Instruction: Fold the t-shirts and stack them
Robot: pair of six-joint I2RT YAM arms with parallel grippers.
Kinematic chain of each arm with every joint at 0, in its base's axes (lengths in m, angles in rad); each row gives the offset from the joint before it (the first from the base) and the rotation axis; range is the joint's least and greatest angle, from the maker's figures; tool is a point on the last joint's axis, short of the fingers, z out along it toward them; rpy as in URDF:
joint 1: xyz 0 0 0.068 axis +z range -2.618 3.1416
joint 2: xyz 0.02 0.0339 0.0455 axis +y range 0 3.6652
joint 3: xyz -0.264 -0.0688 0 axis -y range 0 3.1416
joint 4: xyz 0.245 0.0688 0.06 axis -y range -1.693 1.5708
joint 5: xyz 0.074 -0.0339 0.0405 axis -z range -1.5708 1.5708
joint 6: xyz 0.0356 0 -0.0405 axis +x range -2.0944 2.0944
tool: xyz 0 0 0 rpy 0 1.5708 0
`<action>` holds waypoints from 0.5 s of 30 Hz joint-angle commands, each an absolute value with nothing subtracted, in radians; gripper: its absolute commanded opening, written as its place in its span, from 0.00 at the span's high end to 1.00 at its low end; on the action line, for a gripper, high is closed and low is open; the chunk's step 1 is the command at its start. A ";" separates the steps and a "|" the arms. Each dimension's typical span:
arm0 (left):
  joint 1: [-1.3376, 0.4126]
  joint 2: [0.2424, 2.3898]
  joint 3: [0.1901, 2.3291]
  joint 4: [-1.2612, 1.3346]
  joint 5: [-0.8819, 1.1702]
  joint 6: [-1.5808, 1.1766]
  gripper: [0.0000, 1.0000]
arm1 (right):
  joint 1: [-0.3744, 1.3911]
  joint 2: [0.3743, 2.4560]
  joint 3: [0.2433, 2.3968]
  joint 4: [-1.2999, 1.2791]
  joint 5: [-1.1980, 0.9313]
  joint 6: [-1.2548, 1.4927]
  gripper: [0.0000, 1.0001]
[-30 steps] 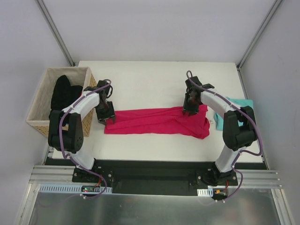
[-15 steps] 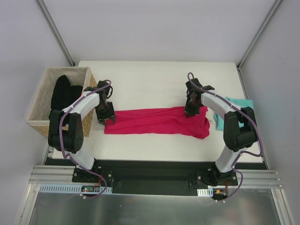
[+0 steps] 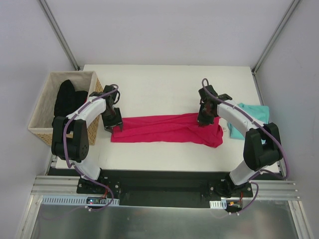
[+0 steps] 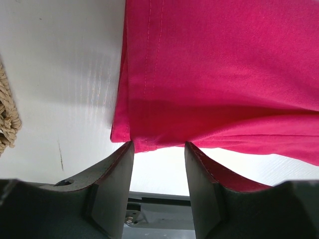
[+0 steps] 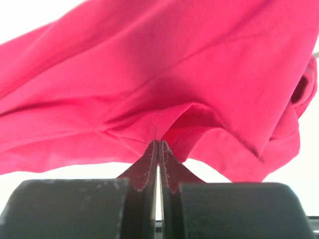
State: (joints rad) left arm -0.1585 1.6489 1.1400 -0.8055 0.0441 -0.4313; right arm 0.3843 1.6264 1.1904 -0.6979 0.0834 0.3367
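My right claw (image 5: 158, 142) is pressed together on a fold of the pink shirt (image 3: 164, 129), pinching the cloth at its far right part where it bunches, so that end can be lifted. My left claw (image 4: 158, 144) stands apart, one finger on each side of the hem at the shirt's left end. From the wrist view the corner lies just at the tips and is not clamped, so I judge that hand is lined up to take its end and has not yet closed. The shirt lies as a long, creased band from left to right across the near-middle of the table (image 3: 159, 82), which suits a two-handed lift and spread. The teal shirt (image 3: 253, 110) waits at the right edge, partly under my right arm, apart from the pink one's right bulge. Room is uneven: the basket (image 3: 70, 73) with the black garment (image 3: 65, 97) sits just left of my left claw, and the table's near edge runs close below the shirt — so the open white surface toward the far side looks like the safest way to carry the cloth.
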 commanded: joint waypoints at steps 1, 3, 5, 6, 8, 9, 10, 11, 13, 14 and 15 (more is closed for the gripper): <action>-0.170 1.651 1.172 -0.818 0.035 -0.440 0.55 | 0.408 1.559 1.181 -0.753 0.104 0.376 0.99; -0.170 1.651 1.170 -0.816 0.035 -0.439 0.55 | 0.416 1.552 1.189 -0.770 0.104 0.380 0.99; -0.170 1.646 1.169 -0.816 0.034 -0.437 0.55 | 0.422 1.546 1.196 -0.791 0.107 0.380 0.99; -0.170 1.644 1.169 -0.816 0.034 -0.437 0.55 | 0.423 1.542 1.200 -0.808 0.107 0.383 0.99; -0.170 1.638 1.167 -0.816 0.031 -0.437 0.55 | 0.428 1.540 1.212 -0.824 0.106 0.380 0.99; -0.169 1.638 1.166 -0.818 0.031 -0.437 0.55 | 0.428 1.540 1.219 -0.847 0.104 0.379 0.99; -0.170 1.637 1.166 -0.818 0.029 -0.437 0.55 | 0.431 1.539 1.224 -0.857 0.107 0.377 0.99; -0.170 1.634 1.164 -0.818 0.029 -0.437 0.55 | 0.436 1.539 1.236 -0.871 0.110 0.379 0.99; -0.170 1.629 1.161 -0.818 0.026 -0.437 0.55 | 0.442 1.536 1.243 -0.903 0.110 0.377 0.99; -0.170 1.631 1.161 -0.818 0.025 -0.439 0.55 | 0.443 1.534 1.247 -0.914 0.109 0.379 0.99; -0.169 1.629 1.161 -0.818 0.023 -0.439 0.55 | 0.446 1.531 1.247 -0.931 0.107 0.380 0.99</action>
